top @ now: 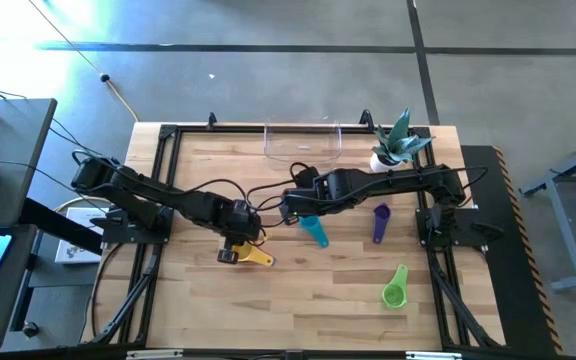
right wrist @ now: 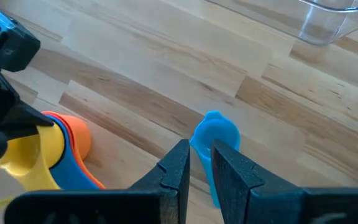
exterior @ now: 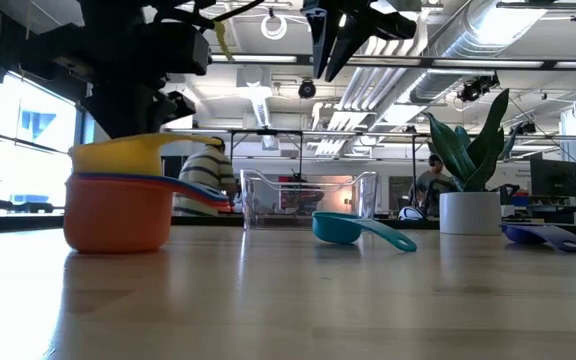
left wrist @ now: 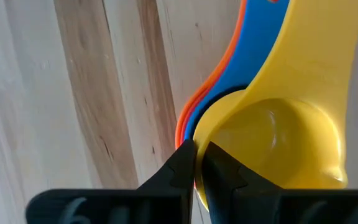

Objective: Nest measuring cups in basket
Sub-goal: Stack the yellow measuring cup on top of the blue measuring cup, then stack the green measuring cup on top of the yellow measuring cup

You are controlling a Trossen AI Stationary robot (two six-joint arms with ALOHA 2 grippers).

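The cup stack sits nearest the low camera, on the tabletop left of centre: yellow cup on top, blue under it, orange at the bottom. My left tool is right at the yellow cup's rim. It is clamped on that rim.

My right tool hovers over the teal cup, which lies near the tabletop's middle. Its tips stand slightly apart and have nothing between them.

The teal cup looks like the next one to go. To do it well, I should:
- come down square over its handle or rim, not the bowl;
- widen the gap first;
- clamp firmly so the light plastic does not skid;
- lower it level into the yellow cup so it seats without tipping the stack.

Since the left tool has hold of the stack, steadying it would help. The stack is not yet in the basket, which stands well apart at the far edge, with nothing visible inside.

- **Cups:** I make out six. Three are stacked and three are loose: teal, purple to the right of it, and green nearer and further right. There may be another hidden in the stack.
- **Basket:** one.
- **Plant pot:** one, at the far right.
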